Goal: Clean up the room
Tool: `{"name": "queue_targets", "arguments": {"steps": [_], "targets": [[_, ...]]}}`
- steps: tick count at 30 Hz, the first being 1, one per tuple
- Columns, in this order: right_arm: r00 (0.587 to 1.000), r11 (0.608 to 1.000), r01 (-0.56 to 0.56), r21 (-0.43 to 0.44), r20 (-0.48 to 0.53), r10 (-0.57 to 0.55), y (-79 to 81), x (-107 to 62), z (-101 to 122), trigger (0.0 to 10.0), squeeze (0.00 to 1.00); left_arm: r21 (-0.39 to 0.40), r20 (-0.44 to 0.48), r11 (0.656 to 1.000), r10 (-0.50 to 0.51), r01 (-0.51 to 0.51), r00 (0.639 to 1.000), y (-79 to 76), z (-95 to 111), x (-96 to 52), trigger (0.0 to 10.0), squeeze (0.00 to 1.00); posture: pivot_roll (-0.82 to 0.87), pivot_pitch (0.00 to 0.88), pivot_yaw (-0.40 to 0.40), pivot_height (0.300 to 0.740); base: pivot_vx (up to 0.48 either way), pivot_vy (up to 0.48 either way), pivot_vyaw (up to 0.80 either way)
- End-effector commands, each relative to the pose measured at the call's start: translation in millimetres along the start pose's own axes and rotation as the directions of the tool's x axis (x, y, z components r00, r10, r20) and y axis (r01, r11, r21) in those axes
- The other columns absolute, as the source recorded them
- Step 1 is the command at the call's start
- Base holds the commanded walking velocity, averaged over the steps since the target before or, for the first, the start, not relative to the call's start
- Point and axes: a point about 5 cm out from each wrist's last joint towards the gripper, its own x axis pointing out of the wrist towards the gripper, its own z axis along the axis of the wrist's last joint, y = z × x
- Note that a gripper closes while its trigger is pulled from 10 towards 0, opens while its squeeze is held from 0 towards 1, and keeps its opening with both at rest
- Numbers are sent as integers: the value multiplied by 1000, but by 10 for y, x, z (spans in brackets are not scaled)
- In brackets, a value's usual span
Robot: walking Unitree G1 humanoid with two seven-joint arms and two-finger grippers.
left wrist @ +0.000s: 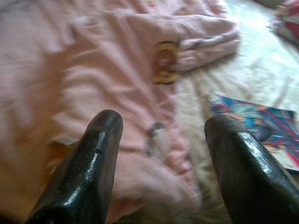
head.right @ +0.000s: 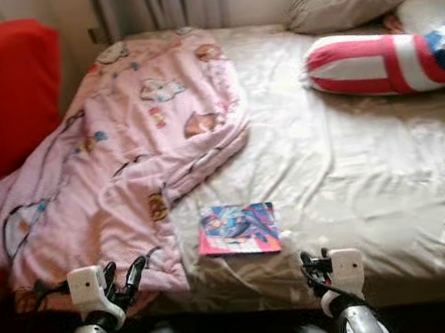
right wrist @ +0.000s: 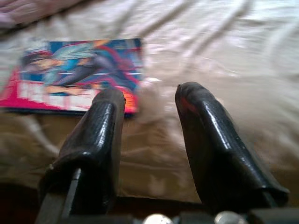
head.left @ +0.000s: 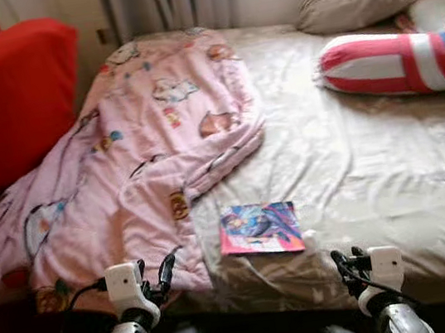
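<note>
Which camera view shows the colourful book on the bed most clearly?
The right wrist view: the book is close, its cover nearly whole. Both eye views show it small, flat on the beige sheet beside the pink blanket. The left wrist view catches one part.

The red armchair (head.left: 4, 107) and striped cushion (head.left: 395, 63) are cut off by the edges; the book (head.left: 260, 229) cover looks too blurred to read.

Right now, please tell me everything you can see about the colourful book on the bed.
The book is thin and flat, with a glossy-looking cover printed in blue, pink and red; its picture is too blurred to read. It lies closed, face up, on the beige sheet near the bed's front edge, just beside the pink blanket. Nothing holds it; the right claw hovers open, close to its corner.
</note>
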Motion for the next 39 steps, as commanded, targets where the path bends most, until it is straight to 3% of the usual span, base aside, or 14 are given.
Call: {"name": "queue_targets", "arguments": {"steps": [1, 20, 26, 28, 39], "targets": [[1000, 1000, 12, 15, -2, -12, -45, -22, -4, 10000, 0, -12, -4, 1000, -6, 6, 1000, -18, 1, 10, 10000, 0, 32, 80, -38, 615, 0, 0, 0], [1000, 999, 17, 34, -5, -17, -126, -100, -63, 10000, 0, -10, -11, 1000, -17, 17, 1000, -21, -11, -9, 10000, 0, 33, 85, -31, 615, 184, 0, 0], [1000, 999, 7, 39, -10, -7, -70, -65, -73, 10000, 0, -10, -12, 1000, -25, 25, 1000, -38, -8, 0, 10000, 0, 32, 89, -26, 615, 261, 0, 0], [999, 996, 33, 79, -21, -31, -68, -46, -90, 10000, 0, -8, -19, 1000, -27, 27, 999, -40, -23, -2, 10000, 0, 31, 89, -26, 615, 261, 0, 0], [1000, 999, 8, 47, -24, -7, -52, -28, -84, 10000, 0, -1, -19, 1000, -29, 29, 999, -34, -19, -6, 10000, 0, 37, 92, -21, 615, 263, 0, 0]]}}
